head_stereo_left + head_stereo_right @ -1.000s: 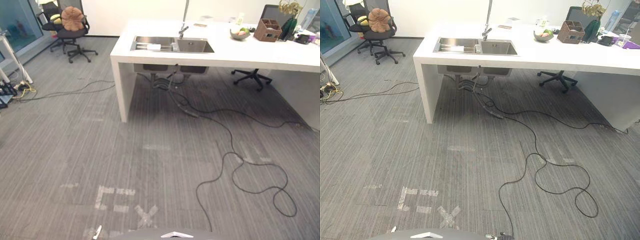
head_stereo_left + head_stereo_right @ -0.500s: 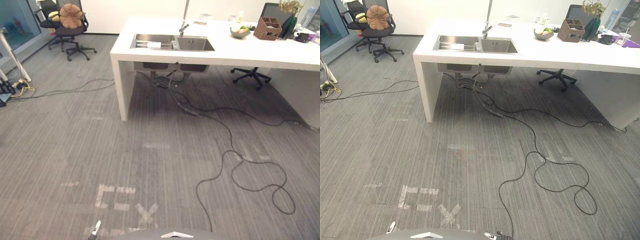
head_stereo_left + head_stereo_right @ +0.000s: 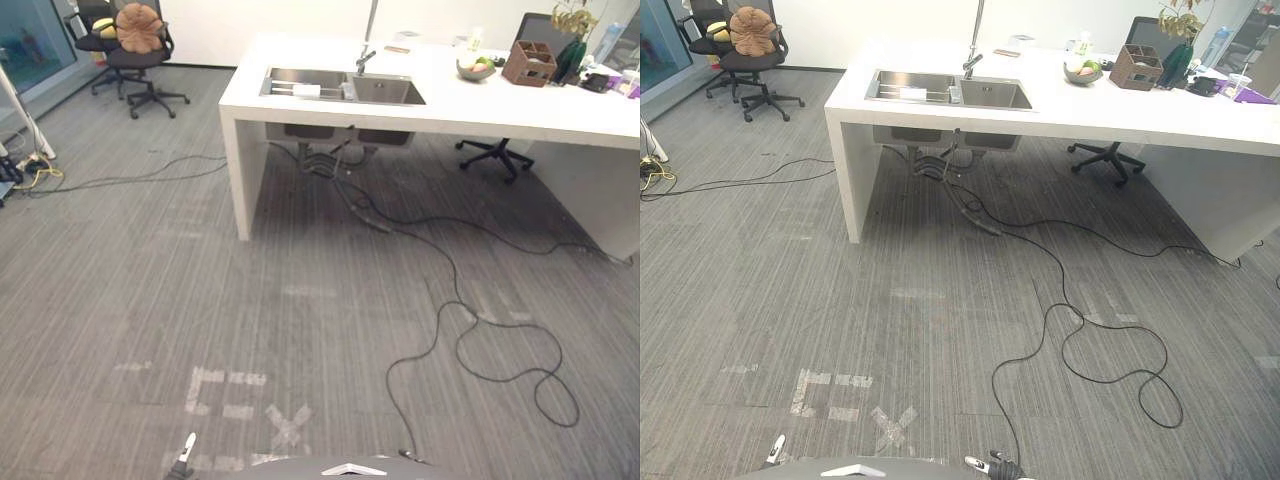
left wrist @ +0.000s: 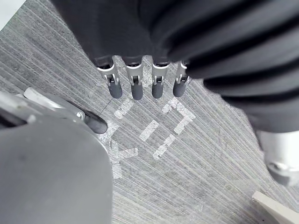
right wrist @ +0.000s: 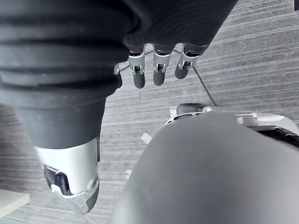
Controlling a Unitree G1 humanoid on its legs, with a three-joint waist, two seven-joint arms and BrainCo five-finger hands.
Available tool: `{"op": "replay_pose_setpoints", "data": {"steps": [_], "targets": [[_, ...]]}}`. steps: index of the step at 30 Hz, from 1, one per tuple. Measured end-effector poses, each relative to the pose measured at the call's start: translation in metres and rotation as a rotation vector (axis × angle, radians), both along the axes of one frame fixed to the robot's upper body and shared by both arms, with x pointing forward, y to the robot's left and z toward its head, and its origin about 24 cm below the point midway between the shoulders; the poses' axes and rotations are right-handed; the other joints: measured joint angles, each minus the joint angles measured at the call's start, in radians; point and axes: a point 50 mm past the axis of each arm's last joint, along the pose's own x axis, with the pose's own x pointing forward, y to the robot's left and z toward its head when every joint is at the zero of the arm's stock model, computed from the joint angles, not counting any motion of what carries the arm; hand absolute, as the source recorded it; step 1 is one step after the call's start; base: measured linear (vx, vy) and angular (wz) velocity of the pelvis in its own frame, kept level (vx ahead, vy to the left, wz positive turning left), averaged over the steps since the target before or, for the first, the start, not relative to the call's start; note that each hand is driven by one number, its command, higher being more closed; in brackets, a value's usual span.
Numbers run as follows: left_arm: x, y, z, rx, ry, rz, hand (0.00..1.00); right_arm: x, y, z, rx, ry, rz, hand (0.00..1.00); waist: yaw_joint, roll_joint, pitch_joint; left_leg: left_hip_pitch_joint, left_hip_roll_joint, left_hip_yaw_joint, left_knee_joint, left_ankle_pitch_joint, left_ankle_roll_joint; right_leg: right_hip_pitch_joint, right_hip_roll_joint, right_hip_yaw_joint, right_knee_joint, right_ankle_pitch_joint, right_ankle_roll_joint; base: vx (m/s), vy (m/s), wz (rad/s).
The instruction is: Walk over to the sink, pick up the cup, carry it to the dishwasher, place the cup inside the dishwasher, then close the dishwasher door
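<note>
You're on the first step, the walk to the sink, and nothing of the pickup or the dishwasher run has begun. The sink is set into the near left end of the white tabletop, well apart from you across a stretch of grey carpet. A tall faucet stands behind the divide between its two basins. Tape marks lie on the carpet just in front of you.

I can't make out the cup for certain from here. A small pale thing lies in the left basin and may be it, but it is too small to tell, so confirm it once you're close.

Your left hand hangs over the carpet with its fingers relaxed and nothing in them. Your right hand hangs the same way, slack and empty.

The next move, as I judge it, is plain walking: the sink lies almost straight ahead, so head for the long edge of the tabletop in front of the basins. Keep to the right of the tabletop's end panel. Stop near enough for a hand to reach down into the left basin, and lift your arms before the edge so your fingers don't strike it. The office chair under the tabletop is off to your right, clear of that line
</note>
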Motion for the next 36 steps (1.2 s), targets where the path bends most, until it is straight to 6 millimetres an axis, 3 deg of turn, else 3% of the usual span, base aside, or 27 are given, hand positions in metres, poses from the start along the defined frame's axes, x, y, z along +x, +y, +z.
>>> {"op": "replay_pose_setpoints", "data": {"steps": [8, 14, 19, 20, 22, 25, 29, 32, 33, 35, 36], "targets": [[0.01, -0.001, 0.003, 0.056, -0.09, -0.013, 0.0, 0.023, 0.008, 0.006, 0.056, -0.127, -0.036, 0.0, 0.001, -0.001, 0.0, 0.0, -0.001, 0.002, 0.0, 0.004, 0.006, -0.004, 0.001, 0.004, -0.003, 0.007, -0.005, 0.0, 0.0, -0.01], [0.015, -0.005, 0.004, 0.065, -0.119, -0.038, 0.0, 0.047, 0.027, 0.012, 0.133, -0.225, -0.054, 0.0, 0.004, 0.004, 0.004, 0.006, -0.002, 0.006, 0.001, -0.006, 0.005, -0.01, -0.003, 0.015, 0.01, 0.003, -0.002, 0.0, 0.001, -0.05], [0.021, -0.007, 0.006, 0.068, -0.163, -0.06, 0.0, 0.062, 0.032, 0.02, 0.161, -0.302, -0.079, 0.0, 0.011, 0.001, 0.026, 0.034, -0.025, -0.001, 0.007, -0.031, 0.034, -0.148, -0.067, 0.014, 0.39, -0.154, 0.049, -0.01, 0.024, 0.06], [0.024, -0.008, 0.007, 0.072, -0.182, -0.057, 0.0, 0.067, 0.036, 0.023, 0.179, -0.33, -0.095, 0.0, 0.016, 0.003, 0.037, 0.047, -0.029, 0.002, 0.007, -0.033, 0.039, -0.224, -0.091, 0.001, 0.569, -0.162, 0.026, 0.02, 0.042, 0.02], [0.026, -0.006, 0.009, 0.08, -0.21, -0.028, 0.0, 0.07, 0.043, 0.024, 0.211, -0.341, -0.134, 0.0, 0.011, 0.002, 0.061, 0.085, -0.027, -0.004, 0.018, -0.039, 0.058, -0.258, -0.103, 0.002, 0.659, -0.173, 0.005, 0.07, 0.038, 0.13], [0.027, 0.0, 0.01, 0.117, -0.206, 0.044, 0.0, 0.068, 0.049, 0.023, 0.245, -0.336, -0.185, 0.0, 0.01, -0.022, 0.067, 0.065, -0.019, -0.024, 0.121, -0.117, 0.053, -0.209, -0.081, 0.001, 0.412, -0.159, 0.0, 0.12, -0.001, 0.1], [0.036, -0.01, 0.01, 0.103, -0.218, 0.08, 0.0, 0.077, 0.04, 0.029, 0.244, -0.399, -0.251, 0.0, 0.009, 0.019, 0.104, 0.062, 0.078, -0.034, 0.214, -0.213, 0.018, -0.278, -0.005, -0.001, 0.338, -0.105, 0.011, 0.17, -0.086, 0.01], [0.047, -0.01, 0.012, 0.106, -0.25, 0.095, 0.0, 0.076, 0.04, 0.032, 0.255, -0.447, -0.288, 0.0, 0.002, -0.003, 0.121, 0.105, 0.116, -0.08, 0.265, -0.301, -0.027, -0.306, -0.015, 0.002, 0.299, -0.039, 0.025, 0.37, -0.276, 0.33], [0.046, -0.009, 0.012, 0.115, -0.251, 0.098, 0.0, 0.071, 0.036, 0.031, 0.252, -0.453, -0.323, 0.0, 0.003, -0.013, 0.116, 0.149, 0.116, -0.096, 0.275, -0.351, -0.044, -0.288, -0.041, 0.004, 0.308, -0.04, -0.004, 0.47, -0.339, 0.4], [0.043, -0.014, 0.011, 0.116, -0.245, 0.088, 0.0, 0.069, 0.031, 0.032, 0.252, -0.464, -0.372, 0.0, -0.002, 0.009, 0.101, 0.2, 0.144, -0.108, 0.263, -0.389, -0.052, -0.284, -0.034, -0.006, 0.371, -0.004, -0.021, 0.41, -0.272, 0.35], [0.04, -0.024, 0.009, 0.1, -0.236, 0.078, 0.0, 0.068, 0.022, 0.033, 0.235, -0.471, -0.393, 0.0, -0.002, 0.035, 0.079, 0.212, 0.172, -0.12, 0.283, -0.384, -0.059, -0.286, -0.007, -0.027, 0.402, -0.055, -0.031, 0.57, -0.262, 0.17]]}}
